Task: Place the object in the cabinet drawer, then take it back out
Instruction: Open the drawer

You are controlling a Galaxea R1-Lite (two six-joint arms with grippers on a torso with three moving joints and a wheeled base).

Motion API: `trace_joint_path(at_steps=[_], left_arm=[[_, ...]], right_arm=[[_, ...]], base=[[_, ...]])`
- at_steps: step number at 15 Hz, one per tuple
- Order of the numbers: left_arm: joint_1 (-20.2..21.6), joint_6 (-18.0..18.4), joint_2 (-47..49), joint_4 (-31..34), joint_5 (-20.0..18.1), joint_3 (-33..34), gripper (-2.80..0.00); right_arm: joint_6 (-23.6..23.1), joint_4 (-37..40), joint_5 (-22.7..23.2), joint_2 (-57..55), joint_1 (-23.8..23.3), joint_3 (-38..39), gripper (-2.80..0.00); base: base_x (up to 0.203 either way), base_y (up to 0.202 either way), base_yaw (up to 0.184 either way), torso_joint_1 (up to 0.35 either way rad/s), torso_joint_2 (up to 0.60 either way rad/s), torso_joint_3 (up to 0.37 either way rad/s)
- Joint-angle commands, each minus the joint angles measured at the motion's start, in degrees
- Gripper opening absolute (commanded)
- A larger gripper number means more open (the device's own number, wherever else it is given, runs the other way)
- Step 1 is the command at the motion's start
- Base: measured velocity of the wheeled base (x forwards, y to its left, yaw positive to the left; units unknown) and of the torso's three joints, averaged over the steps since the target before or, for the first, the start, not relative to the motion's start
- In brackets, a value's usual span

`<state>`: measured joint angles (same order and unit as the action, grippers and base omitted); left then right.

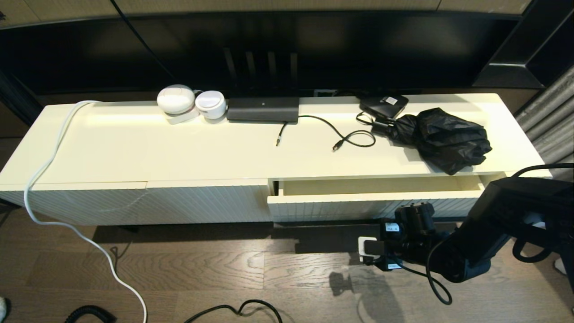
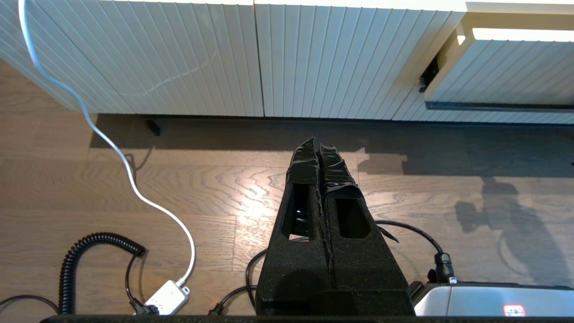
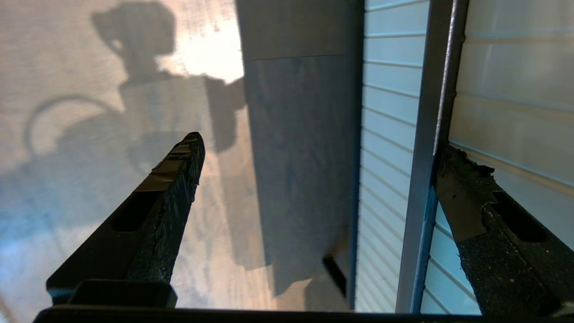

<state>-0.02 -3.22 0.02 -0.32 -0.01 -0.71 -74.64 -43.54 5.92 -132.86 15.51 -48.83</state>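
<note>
The cabinet drawer (image 1: 341, 207) at the cabinet's right stands pulled out a little, with a strip of its cream interior (image 1: 372, 185) showing. The object, a crumpled black folded umbrella (image 1: 441, 137), lies on the cabinet top above the drawer's right half. My right gripper (image 1: 415, 214) is under the drawer front, open. In the right wrist view, the right gripper (image 3: 319, 144) has the thin black bar handle (image 3: 429, 134) just inside one finger (image 3: 466, 202), and the other finger is far off over the floor. My left gripper (image 2: 316, 146) is shut and empty, low over the floor and facing the handleless ribbed panels (image 2: 251, 54).
On the cabinet top sit two white round devices (image 1: 176, 99), a black box (image 1: 263, 109), loose black cables (image 1: 345, 137) and a small black unit (image 1: 384, 104). A white cable (image 1: 49, 170) hangs over the left end to the wooden floor. Dark cords lie on the floor (image 2: 96, 242).
</note>
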Motion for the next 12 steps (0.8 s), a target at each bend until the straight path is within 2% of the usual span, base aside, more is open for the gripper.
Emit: trace_joint_path(at_steps=[1, 7, 11, 12], left_arm=[[0.0, 0.0, 0.1, 0.0, 0.0, 0.0, -2.80], [0.0, 0.0, 0.1, 0.0, 0.0, 0.0, -2.80], [0.0, 0.0, 0.1, 0.0, -0.1, 0.0, -2.80], [0.0, 0.0, 0.1, 0.0, 0.0, 0.0, -2.80]], right_arm=[[-0.4, -0.4, -0.2, 1.4, 0.1, 1.6, 0.00], [-0.3, -0.5, -1.0, 4.1, 0.1, 4.7, 0.00], [-0.2, 0.2, -1.2, 13.0, 0.1, 8.8, 0.00], [-0.1, 0.4, -1.3, 15.3, 0.1, 10.2, -2.80]], base=[[0.000, 0.000, 0.000, 0.000, 0.00, 0.000], [0.000, 0.000, 0.000, 0.000, 0.00, 0.000], [0.000, 0.000, 0.000, 0.000, 0.00, 0.000], [0.000, 0.000, 0.000, 0.000, 0.00, 0.000]])
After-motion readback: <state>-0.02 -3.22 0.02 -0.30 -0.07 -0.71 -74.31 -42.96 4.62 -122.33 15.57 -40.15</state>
